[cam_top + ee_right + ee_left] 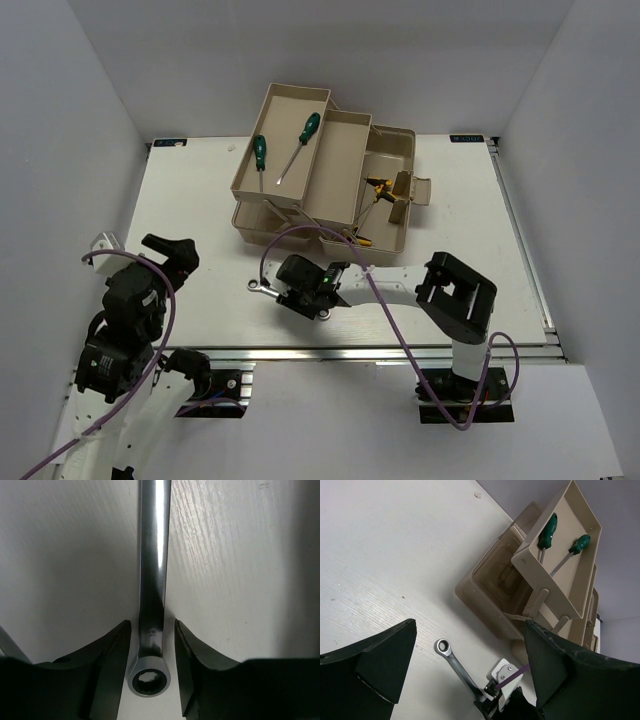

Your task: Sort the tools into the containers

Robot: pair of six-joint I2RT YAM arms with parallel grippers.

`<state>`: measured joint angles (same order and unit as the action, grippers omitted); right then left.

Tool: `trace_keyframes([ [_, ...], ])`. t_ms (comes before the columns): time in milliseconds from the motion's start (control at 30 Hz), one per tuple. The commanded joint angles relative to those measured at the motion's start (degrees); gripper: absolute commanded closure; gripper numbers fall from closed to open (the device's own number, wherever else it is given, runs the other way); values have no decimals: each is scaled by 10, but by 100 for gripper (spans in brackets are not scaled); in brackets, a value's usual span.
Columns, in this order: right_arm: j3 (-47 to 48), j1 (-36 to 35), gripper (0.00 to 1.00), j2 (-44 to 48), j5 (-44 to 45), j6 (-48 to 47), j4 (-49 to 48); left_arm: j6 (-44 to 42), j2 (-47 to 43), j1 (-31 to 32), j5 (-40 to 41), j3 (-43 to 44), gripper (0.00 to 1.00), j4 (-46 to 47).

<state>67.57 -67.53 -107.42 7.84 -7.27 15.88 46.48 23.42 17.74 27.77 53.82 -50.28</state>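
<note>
A silver wrench lies flat on the white table in front of the beige toolbox. My right gripper is lowered over it. In the right wrist view the wrench's shaft runs between my open fingers, with a narrow gap on each side and the ring end near my palm. Two green-handled screwdrivers lie in the top-left tray. Yellow-and-black hex keys lie in the box's right compartment. My left gripper is open and empty at the table's left.
The toolbox stands folded out at the back centre, its trays stepped upward to the left. The left wrist view shows the wrench's ring end, the screwdrivers and bare table on the left. The table's metal rail runs along the near edge.
</note>
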Motion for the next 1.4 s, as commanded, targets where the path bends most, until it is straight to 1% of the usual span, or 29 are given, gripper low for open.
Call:
trace_keyframes([
  [0, -19, 1, 53, -15, 4, -44, 71, 1, -7, -1, -5, -8, 2, 15],
  [33, 4, 1, 50, -21, 3, -50, 74, 1, -7, -1, -5, -9, 2, 16],
  [133, 58, 3, 49, -65, -13, -56, 101, -2, -6, -2, -3, -5, 2, 13],
  [167, 96, 3, 49, -89, -25, -60, 109, -2, -5, -2, -2, -3, 2, 11],
  [267, 161, 4, 49, -138, -48, -74, 143, 0, -8, -1, 4, 6, 2, -2],
  [400, 215, 8, 51, -186, -74, -93, 201, 9, -21, -1, 12, 13, 2, -28],
  [467, 219, 11, 52, -194, -90, -94, 224, 17, -34, -2, 21, 15, 2, -43],
  [633, 177, 15, 53, -176, -89, -97, 229, 33, -58, -2, 33, 10, 2, -63],
  [800, 134, 20, 53, -160, -89, -89, 228, 34, -67, -1, 34, 1, 2, -60],
  [967, 133, 23, 54, -175, -84, -89, 229, 27, -61, -1, 31, 1, 2, -47],
  [1067, 152, 25, 55, -198, -85, -95, 237, 26, -58, -1, 31, 8, 2, -46],
  [1167, 175, 28, 58, -223, -88, -100, 253, 26, -58, -2, 33, 16, 2, -53],
  [1267, 179, 31, 61, -237, -88, -105, 259, 29, -60, -1, 34, 22, 2, -61],
  [1367, 171, 35, 68, -244, -90, -105, 255, 33, -67, -2, 35, 22, 2, -67],
])
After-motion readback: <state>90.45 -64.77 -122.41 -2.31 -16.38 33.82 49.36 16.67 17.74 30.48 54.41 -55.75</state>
